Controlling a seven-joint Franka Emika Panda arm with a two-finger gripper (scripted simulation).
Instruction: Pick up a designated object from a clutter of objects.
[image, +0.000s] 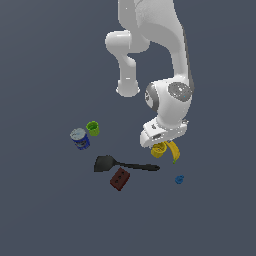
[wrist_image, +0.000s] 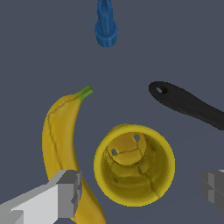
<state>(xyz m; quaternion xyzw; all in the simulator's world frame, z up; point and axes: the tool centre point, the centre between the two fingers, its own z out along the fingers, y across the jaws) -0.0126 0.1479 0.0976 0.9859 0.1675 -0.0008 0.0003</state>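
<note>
Yellow cup (wrist_image: 134, 164) sits upright, mouth open to the wrist cam, rim round, inside bottom visible w/ two small holes. Gripper (wrist_image: 142, 190) is right above it, fingers (wrist_image: 65, 192) spread wide, one each side of the cup, not touching it; nothing held. Banana (wrist_image: 61, 144) lies just beside the cup, curved along it, green stem tip pointing away; one finger overlaps it in the wrist view, can't tell if they touch. Black spatula (image: 122, 164) handle end is near the cup's other side, w/ a gap. Small blue piece (wrist_image: 106, 26) sits further off. In the exterior view the cup (image: 159, 149) is under the wrist, banana at its right; brown-red block (image: 120, 179), blue-white can (image: 80, 138) & green cup (image: 93, 128) are well apart to that view's left.
</note>
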